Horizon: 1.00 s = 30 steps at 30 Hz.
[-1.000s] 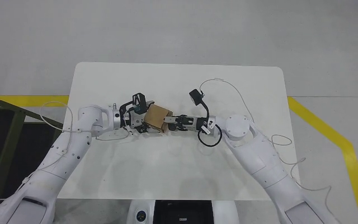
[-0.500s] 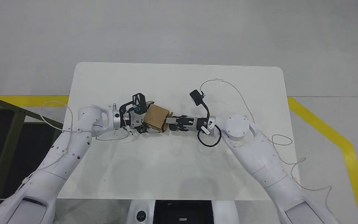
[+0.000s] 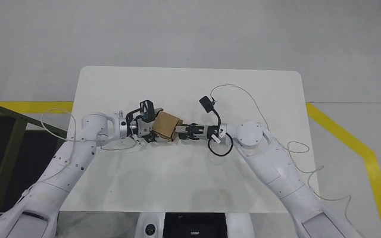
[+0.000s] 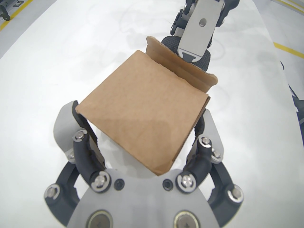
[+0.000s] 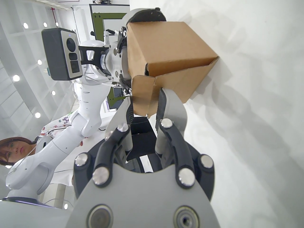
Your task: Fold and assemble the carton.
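Carton (image 3: 166, 125) body is formed, held between the wide-open fingers of left gripper (image 4: 139, 116); right gripper (image 5: 146, 106) is part open at an end flap (image 4: 180, 65), not yet closed.

White arms (image 3: 71, 160), silver-and-black left pincer (image 4: 139, 113)

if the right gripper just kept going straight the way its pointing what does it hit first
The carton. The right gripper is part open at its flap, and the box body lies directly ahead of the fingertips. Behind the carton sits the left gripper, holding its far end.
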Motion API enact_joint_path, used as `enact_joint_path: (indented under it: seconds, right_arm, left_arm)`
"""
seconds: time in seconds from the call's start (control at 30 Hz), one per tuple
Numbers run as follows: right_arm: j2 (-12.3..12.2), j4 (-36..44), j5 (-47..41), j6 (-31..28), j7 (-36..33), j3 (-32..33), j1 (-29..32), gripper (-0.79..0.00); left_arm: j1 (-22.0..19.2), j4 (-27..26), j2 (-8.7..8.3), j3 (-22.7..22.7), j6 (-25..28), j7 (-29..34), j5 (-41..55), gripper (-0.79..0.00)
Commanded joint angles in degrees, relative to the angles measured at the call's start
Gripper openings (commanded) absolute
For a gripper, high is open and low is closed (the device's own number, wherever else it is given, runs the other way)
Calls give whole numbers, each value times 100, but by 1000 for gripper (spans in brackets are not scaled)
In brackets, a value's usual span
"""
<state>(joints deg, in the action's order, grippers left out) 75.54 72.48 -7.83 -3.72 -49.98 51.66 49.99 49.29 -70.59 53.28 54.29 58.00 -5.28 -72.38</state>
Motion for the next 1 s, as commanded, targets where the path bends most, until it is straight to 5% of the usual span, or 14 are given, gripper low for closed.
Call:
enact_joint_path:
  seconds: [0.0, 0.47, 0.97]
  right_arm:
    - [0, 9, 113, 21, 6, -19, -33, -597]
    - [-15, 97, 840, 185, -104, -108, -285, -573]
    - [-26, 174, 1325, 358, -158, -137, -439, -637]
  left_arm:
    - [-1, -6, -9, 0, 0, -7, -2, 0]
    - [-19, 22, -37, -22, 0, -53, 46, 0]
    - [-20, -1, -5, -31, 0, -34, 88, 0]
